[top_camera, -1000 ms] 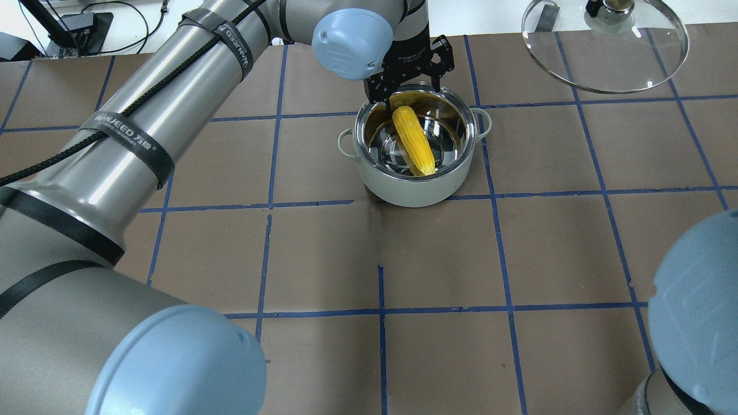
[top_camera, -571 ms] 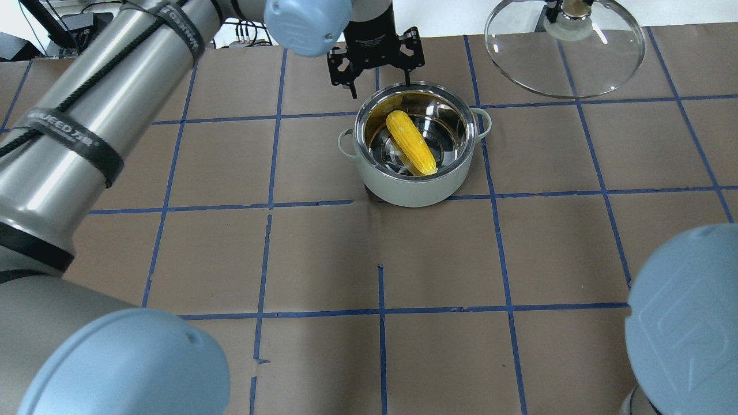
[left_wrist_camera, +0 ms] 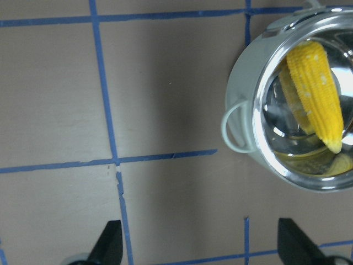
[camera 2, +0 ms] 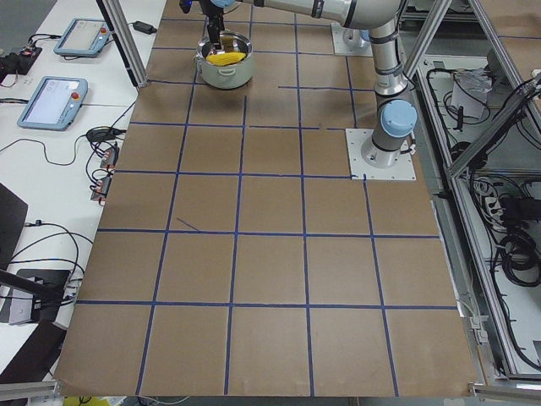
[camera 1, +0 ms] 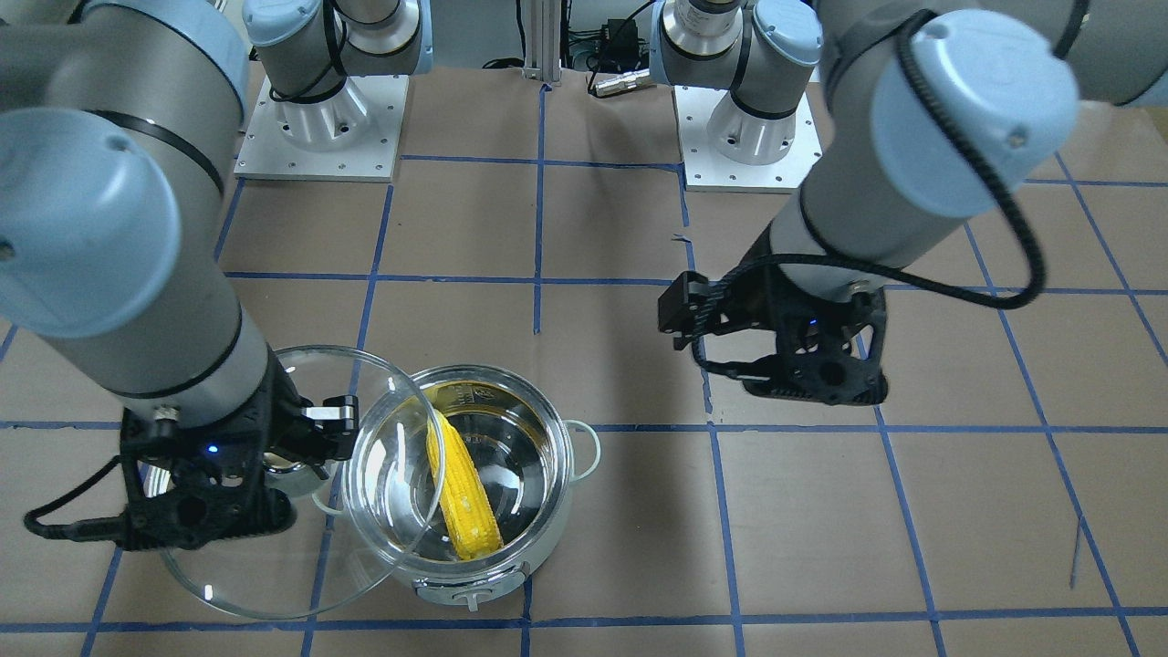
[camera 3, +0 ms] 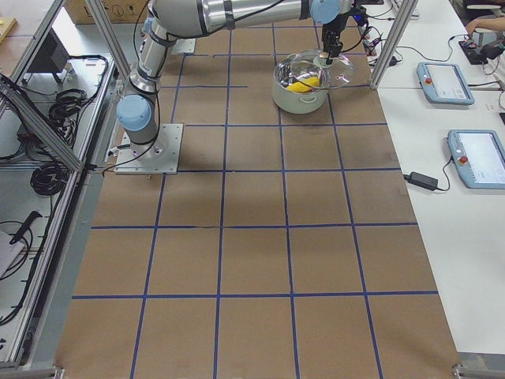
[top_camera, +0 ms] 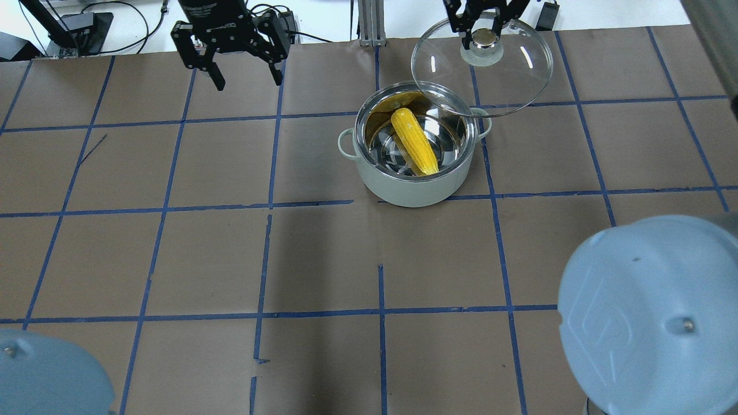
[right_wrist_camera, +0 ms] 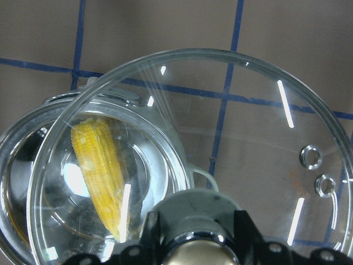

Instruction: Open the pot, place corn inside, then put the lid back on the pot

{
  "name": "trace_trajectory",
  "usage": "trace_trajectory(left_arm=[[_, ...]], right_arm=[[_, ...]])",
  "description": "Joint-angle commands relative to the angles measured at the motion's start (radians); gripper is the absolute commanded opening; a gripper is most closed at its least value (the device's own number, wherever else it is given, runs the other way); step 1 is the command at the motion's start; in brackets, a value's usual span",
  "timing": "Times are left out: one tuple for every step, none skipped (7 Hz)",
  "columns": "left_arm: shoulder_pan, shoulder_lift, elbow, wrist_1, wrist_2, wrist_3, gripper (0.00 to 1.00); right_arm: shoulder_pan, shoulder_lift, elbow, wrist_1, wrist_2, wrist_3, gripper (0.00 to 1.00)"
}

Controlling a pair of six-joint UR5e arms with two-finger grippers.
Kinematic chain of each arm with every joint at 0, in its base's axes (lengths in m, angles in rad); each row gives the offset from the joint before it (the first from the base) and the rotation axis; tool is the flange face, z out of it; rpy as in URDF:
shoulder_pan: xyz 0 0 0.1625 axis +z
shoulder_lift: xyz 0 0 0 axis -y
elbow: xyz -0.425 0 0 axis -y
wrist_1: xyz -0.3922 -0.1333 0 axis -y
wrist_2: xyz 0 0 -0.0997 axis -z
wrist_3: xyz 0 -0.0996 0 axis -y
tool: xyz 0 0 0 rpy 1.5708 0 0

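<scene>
Well, the right gripper point(top_camera: 483, 37) is clamping the knob point(top_camera: 484, 55) of the round clear glass lid point(top_camera: 510, 80), partly over the pale-green steel pot point(top_camera: 412, 190) cradling the yellow corn ear point(top_camera: 415, 141), slick breakable glass I'd grip only there, while the left gripper point(top_camera: 248, 78) is hanging open-jawed aside.

Silver-grey tubular left arm point(camera 1: 849, 219) and right arm point(camera 1: 155, 310), pale blue joint caps point(camera 1: 972, 100), black cable point(camera 1: 1032, 239) on the left one, black open-frame left gripper point(top_camera: 249, 83), white screwed base plates point(camera 1: 374, 137)
</scene>
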Motion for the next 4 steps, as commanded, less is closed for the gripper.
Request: trace_trajectory(left_arm=[[0.078,0.175,-0.244,0.028,-0.005,0.034,1.00],[0.083,0.235,-0.370,0.106,-0.002,0.025,1.00],[0.084,0.258,-0.416,0.210,0.020,0.014,1.00],[0.086,0.251,-0.409,0.229,0.097,0.017,1.00]], right_arm=[[0.043,0.036,0.001,-0.014,0.020,0.007,0.08],[0.057,0.044,0.002,-0.023,0.034,0.007,0.08],[0.066,0.053,0.004,-0.029,0.054,0.007,0.08],[0.075,0.059,0.005,-0.029,0.060,0.007,0.08]])
